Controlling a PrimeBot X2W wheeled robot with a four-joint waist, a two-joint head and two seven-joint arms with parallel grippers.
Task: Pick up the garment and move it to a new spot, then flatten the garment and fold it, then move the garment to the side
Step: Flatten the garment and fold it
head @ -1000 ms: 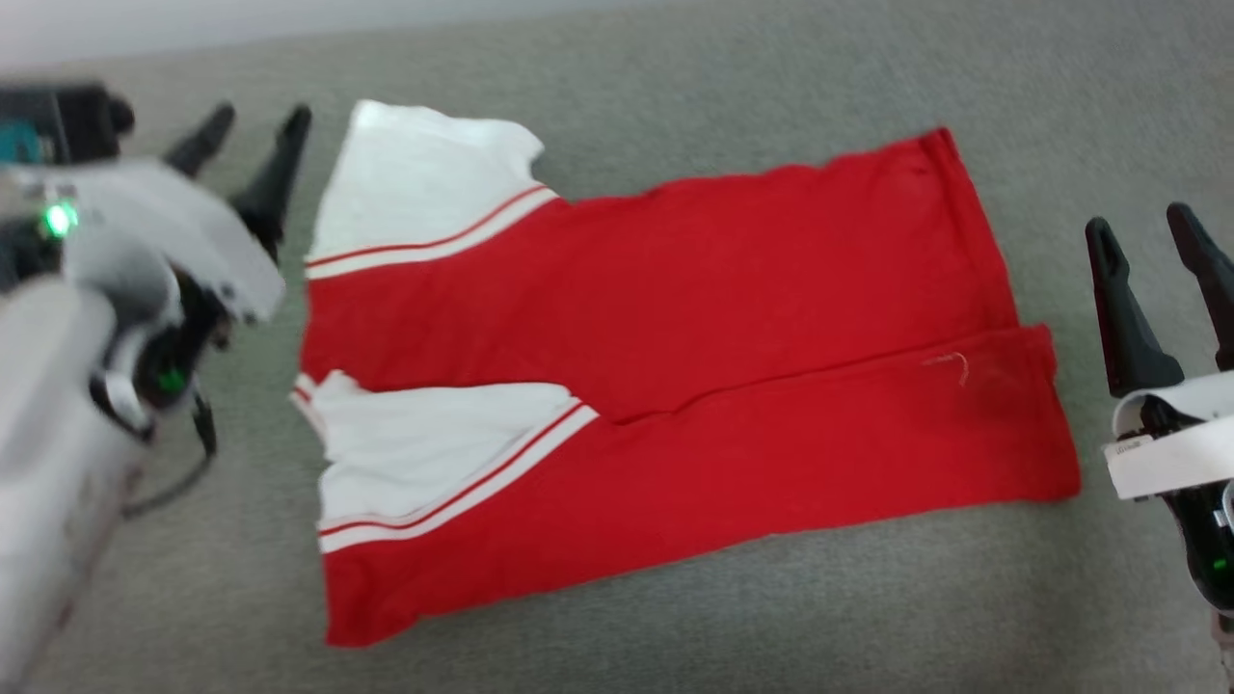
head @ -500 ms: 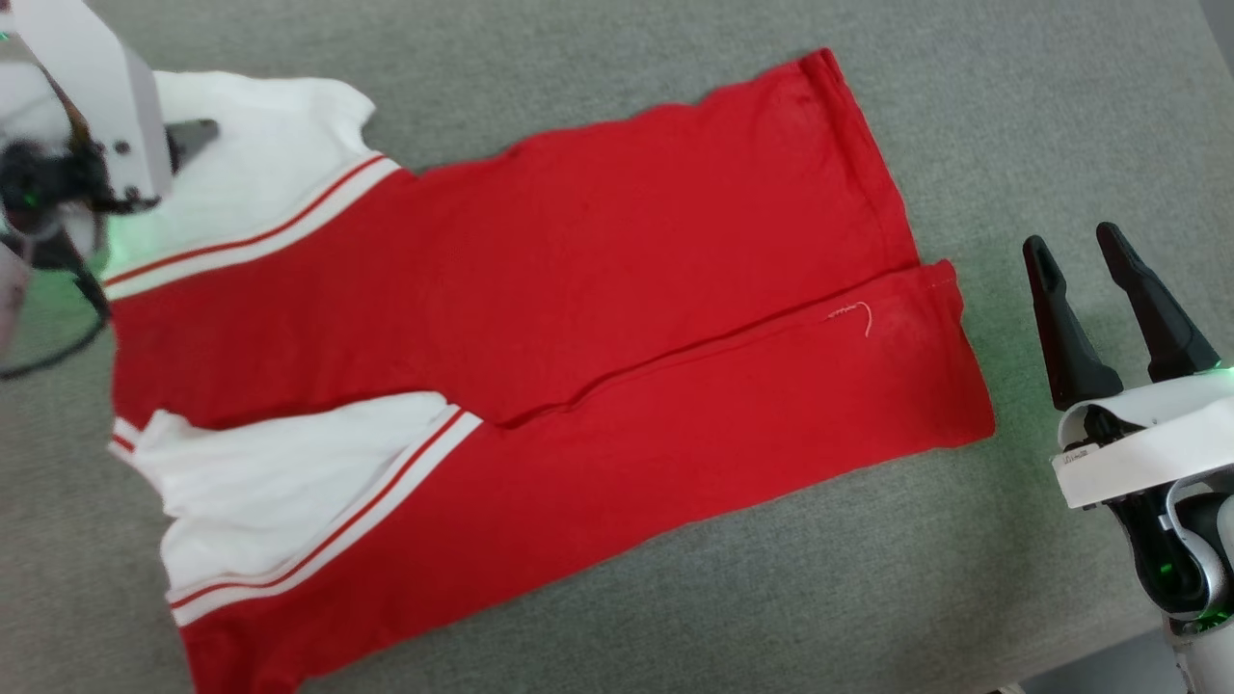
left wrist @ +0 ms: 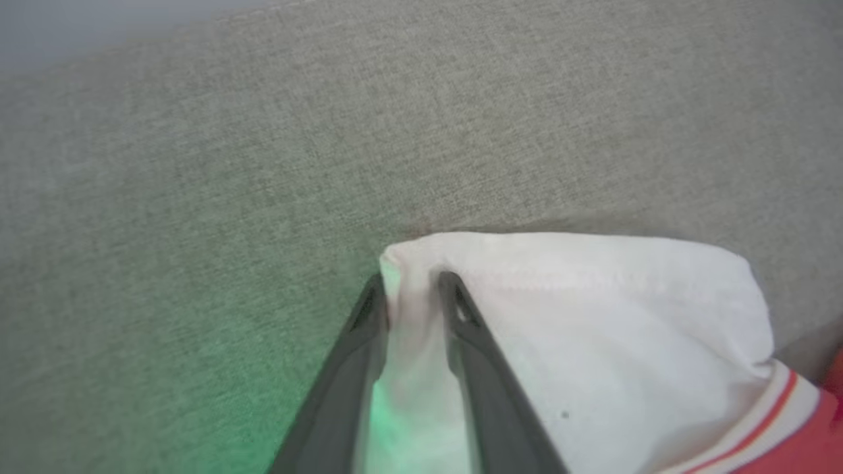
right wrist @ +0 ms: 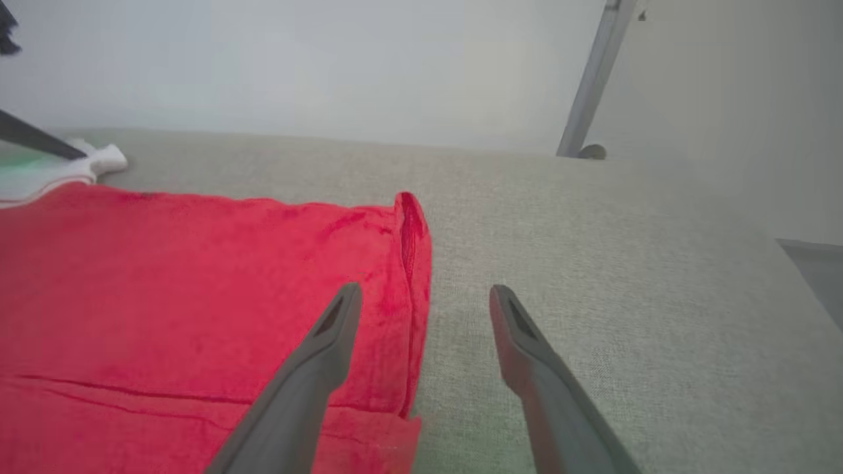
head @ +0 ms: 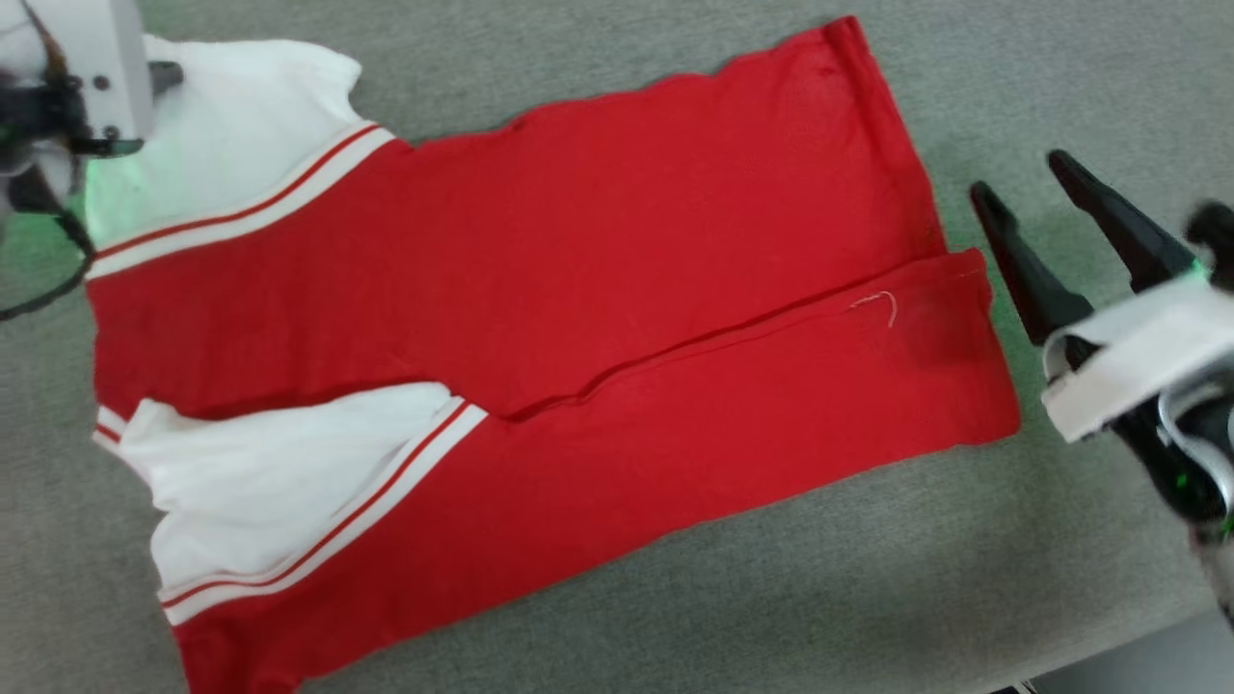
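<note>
Jaws of my left gripper (left wrist: 411,284) are seemingly clamping the white sleeve of the garment (head: 617,289); my right gripper (right wrist: 425,294) is hovering, spread wide, beside its hem. I'm seeing the red body lying folded lengthwise on the grey cloth surface (head: 868,598), pale wall (right wrist: 329,59) behind.

We count one shirt (head: 617,289), two white sleeves (head: 241,125), one left gripper (left wrist: 411,278), one right gripper (head: 1017,172), four dark fingers (right wrist: 329,342), and one grey surface (head: 675,598).

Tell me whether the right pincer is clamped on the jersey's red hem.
No, the right pincer is wide open, with the red hem lying loose, not pinched.
</note>
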